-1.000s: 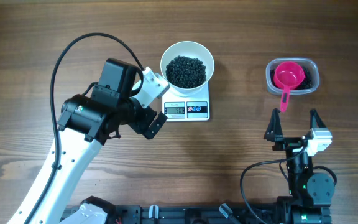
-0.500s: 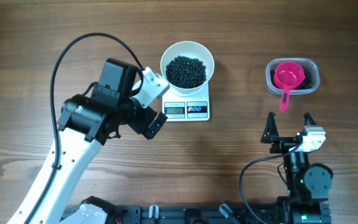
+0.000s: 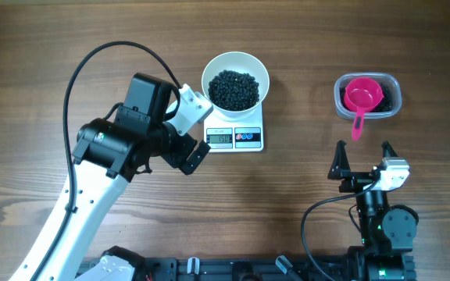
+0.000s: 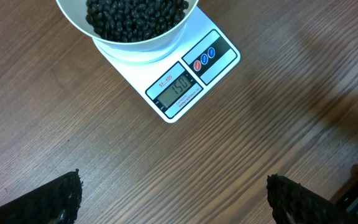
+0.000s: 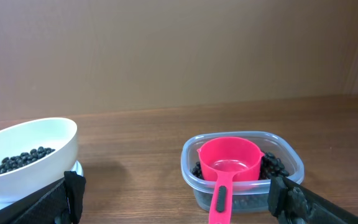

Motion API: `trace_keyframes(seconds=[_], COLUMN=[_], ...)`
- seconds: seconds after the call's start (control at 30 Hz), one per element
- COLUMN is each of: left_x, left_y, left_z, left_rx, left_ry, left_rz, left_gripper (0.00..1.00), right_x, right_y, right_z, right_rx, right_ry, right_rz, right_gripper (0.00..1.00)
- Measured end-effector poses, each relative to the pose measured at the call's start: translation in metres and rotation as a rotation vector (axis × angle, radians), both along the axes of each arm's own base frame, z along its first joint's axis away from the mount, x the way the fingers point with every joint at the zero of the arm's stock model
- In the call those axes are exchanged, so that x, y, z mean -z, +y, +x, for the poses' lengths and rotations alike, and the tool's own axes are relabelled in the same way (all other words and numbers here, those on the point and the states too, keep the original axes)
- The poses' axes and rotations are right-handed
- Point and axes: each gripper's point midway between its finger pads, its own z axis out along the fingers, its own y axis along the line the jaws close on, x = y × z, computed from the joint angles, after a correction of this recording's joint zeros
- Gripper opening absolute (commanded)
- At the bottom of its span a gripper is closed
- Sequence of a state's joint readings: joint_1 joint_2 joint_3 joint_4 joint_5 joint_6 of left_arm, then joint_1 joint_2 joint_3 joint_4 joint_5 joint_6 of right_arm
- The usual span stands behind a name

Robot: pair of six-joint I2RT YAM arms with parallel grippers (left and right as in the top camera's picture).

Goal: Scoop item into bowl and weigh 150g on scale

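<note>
2 grippers gape wide, both empty. Tiny black round beads [image 3: 234, 90] sit in round white bowl [image 3: 207, 74] on flat white digital scale [image 3: 256, 121], display 150. Left gripper [image 4: 176, 202] is nearest, bowl just ahead. Pink plastic scoop cup [image 3: 362, 95] handle points at right gripper [image 3: 363, 152].

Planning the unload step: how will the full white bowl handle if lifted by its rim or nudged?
The white bowl looks rigid and glossy, so a rim pinch may slip. It holds a pile of loose black beans, so probably light but spill-prone if tilted. It is wider than the scale under it, so a side nudge might tip it off.
</note>
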State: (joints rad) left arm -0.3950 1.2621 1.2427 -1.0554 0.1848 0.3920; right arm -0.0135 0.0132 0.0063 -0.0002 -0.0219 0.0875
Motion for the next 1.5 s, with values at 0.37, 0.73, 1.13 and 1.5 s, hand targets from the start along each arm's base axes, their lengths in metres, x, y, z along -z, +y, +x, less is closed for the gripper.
trace_keyframes(seconds=[0.37, 0.73, 1.13, 1.5], left_x=[-0.011, 0.083, 0.029, 0.002], left_y=[0.007, 0.087, 0.066, 0.098], left_z=[-0.016, -0.121, -0.094, -0.028], left_rx=[0.0, -0.229, -0.145, -0.416], left_ry=[-0.056, -0.177, -0.572, -0.917], left_rz=[-0.023, -0.071, -0.288, -0.444], left_gripper=[1.0, 0.93, 1.0, 1.0], right_x=[0.0, 0.0, 0.0, 0.0], right_y=[0.0, 0.0, 0.0, 0.0], right_z=[0.0, 0.0, 0.0, 0.0], right_rx=[0.0, 0.0, 0.0, 0.0], right_ry=[0.0, 0.001, 0.0, 0.001], right_rz=[0.0, 0.0, 0.0, 0.0], right_gripper=[1.0, 1.0, 1.0, 1.0])
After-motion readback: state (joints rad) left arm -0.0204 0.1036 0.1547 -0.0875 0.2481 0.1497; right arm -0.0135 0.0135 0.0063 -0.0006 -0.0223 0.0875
